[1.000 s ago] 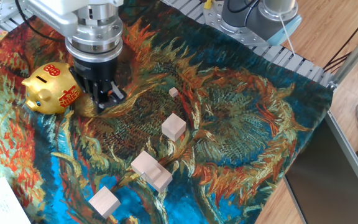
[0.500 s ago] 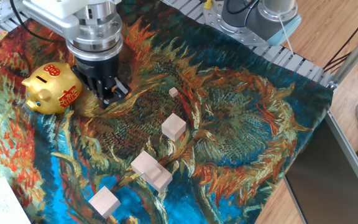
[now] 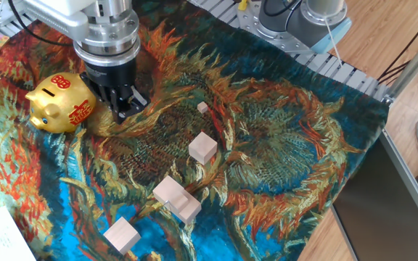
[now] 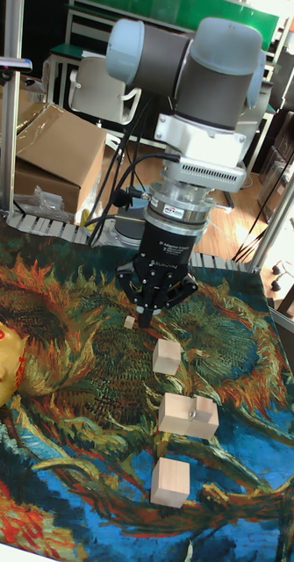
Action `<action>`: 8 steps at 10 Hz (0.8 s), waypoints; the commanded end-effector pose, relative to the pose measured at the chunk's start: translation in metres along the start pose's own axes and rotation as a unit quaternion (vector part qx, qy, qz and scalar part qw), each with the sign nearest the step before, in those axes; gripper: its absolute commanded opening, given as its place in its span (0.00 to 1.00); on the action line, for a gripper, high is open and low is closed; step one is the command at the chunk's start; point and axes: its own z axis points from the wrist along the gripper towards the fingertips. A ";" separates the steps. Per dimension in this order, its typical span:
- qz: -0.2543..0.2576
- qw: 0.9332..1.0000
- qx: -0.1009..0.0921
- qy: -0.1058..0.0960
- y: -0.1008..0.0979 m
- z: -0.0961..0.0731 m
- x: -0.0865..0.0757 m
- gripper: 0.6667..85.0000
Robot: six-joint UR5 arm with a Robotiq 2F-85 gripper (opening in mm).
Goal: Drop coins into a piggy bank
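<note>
Since a second ago the gripper [image 3: 124,109] has crept slightly toward the far-left corner of the worktop, while the pig and the blocks have stayed exactly where they were. Working from the left of the fixed view, I see the piggy bank [image 3: 59,103] sitting on the painted cloth [image 3: 296,145], snout toward the left edge, red markings on its back and flank, its long axis running roughly left to right. The jaws hang just beside its right flank, close enough that their dark fingers overlap its outline from this angle, though I cannot tell whether they touch it. So the slot on its back lies to the left of the fingertips and a little higher, and I judge the coming move to be a short lift and shift leftward over it. The fingers look drawn close together with something pale showing at the tips, but I cannot tell whether they pinch a coin. Further right lie the wooden blocks [image 3: 202,148], well apart from the tool. The tall fixed view shows the fingertips [image 4: 147,309] converging to a point clear above the cloth, which the other camera hides; it crops the pig [image 4: 3,362] to a sliver at its left edge.
</note>
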 end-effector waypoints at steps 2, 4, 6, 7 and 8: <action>-0.002 1.000 -0.031 -0.003 0.018 0.001 -0.002 0.08; -0.007 0.999 -0.047 -0.001 0.046 0.022 -0.005 0.21; -0.029 0.999 -0.020 0.027 0.032 0.024 0.006 0.32; -0.034 0.998 -0.016 0.046 0.030 0.024 0.016 0.32; -0.035 0.998 -0.016 0.050 0.030 0.023 0.018 0.32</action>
